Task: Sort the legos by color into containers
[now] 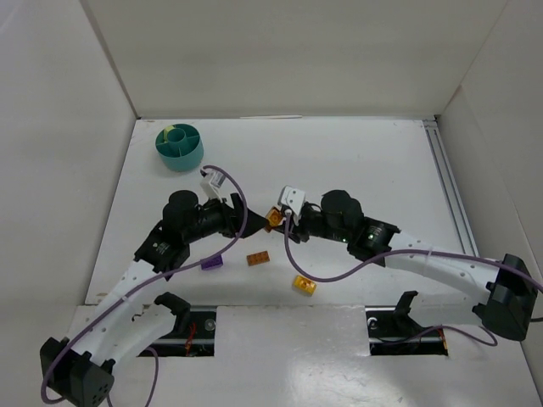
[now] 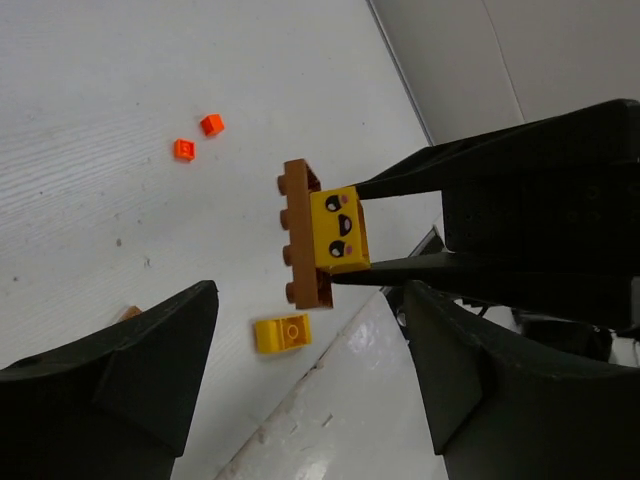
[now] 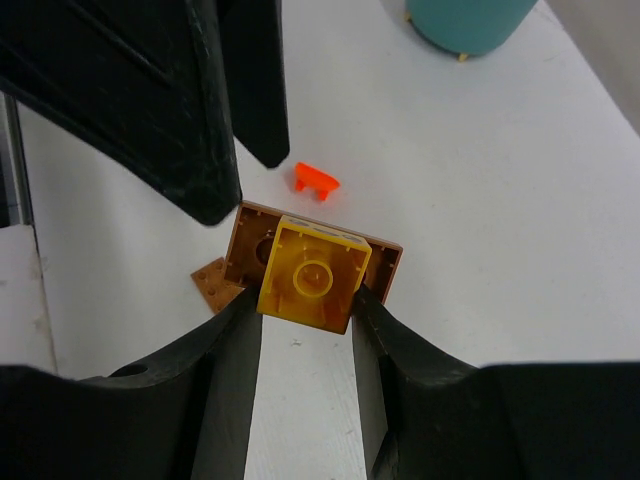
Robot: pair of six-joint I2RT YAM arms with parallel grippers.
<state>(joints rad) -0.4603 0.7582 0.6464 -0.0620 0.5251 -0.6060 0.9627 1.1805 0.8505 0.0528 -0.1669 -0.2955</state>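
The divided tub stands far left on the table, well behind a flat brick near the front.

table: white, matte, faintly grained; flat
walls: white panels; far, left, right
rail: pale metal; along the table's right edge
front board: glossy white; two dark cutouts

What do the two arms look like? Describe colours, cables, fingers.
The left arm and right arm each have white links, black joint housings and black bases. A purple cable loops along each. Each wrist carries a small white block. The fingers are matte black and tapered.
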